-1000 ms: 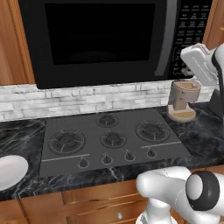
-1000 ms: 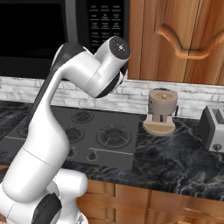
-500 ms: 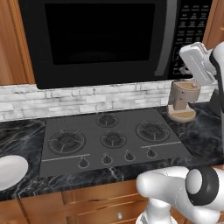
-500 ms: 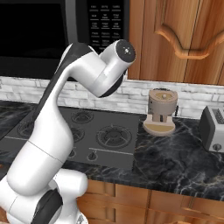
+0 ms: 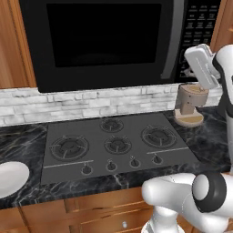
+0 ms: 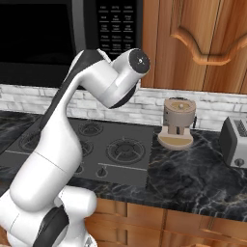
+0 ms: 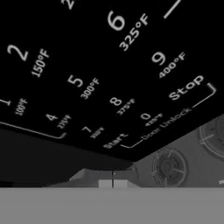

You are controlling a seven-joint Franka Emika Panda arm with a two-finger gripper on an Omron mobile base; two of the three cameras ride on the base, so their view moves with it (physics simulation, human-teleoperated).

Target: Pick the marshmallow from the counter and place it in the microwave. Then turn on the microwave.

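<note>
The microwave point(image 5: 104, 43) hung above the stovetop point(image 5: 116, 145) with its door shut, and the marshmallow was not to be made out on the table point(image 5: 18, 136) in either base view; by judgement it lay inside already, though the dark glass hid the cavity. The placing step therefore appeared done and the starting of the oven was what remained. The gripper point(image 7: 113, 181) was raised to the keypad point(image 6: 116, 26) at the right of the microwave, its jaws closed together and holding nothing, the tips close below the Start key point(image 7: 116, 141). Whether they touched the panel could not be told.

Writing read in the hand view: digits 1, 2, 4, 5, 6, 7, 8, 9 and 0, with "100°F", "150°F", "300°F", "325°F", "375°F", "400°F", then "Start", "Stop" and "Door Unlock". Smaller labels under 4, 7 and 0 were too blurred to confirm. No brand name was visible

A white plate point(image 5: 9, 178) sat at the near left, empty as far as shown
</note>
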